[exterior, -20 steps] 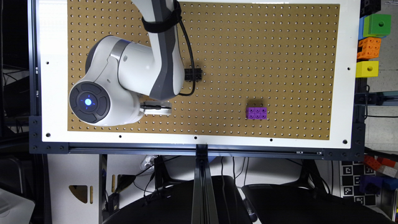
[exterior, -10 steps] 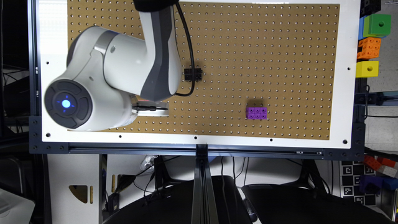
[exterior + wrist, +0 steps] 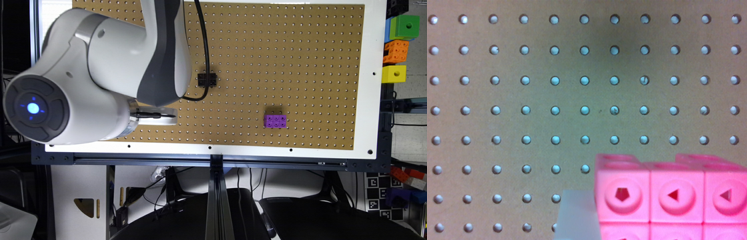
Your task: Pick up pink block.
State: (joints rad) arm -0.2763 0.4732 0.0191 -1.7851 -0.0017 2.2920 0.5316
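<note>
Pink block (image 3: 672, 197), bright cubes with recessed holes, against pale finger; hand state unclear.

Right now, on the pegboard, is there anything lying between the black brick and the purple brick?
No. In the exterior view the stretch of pegboard between the black brick and the purple brick is bare, just rows of holes.

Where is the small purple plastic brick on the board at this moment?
In the exterior view, the small purple plastic brick lies flat on the brown pegboard, toward its near edge and right of centre, apart from the black brick.
</note>
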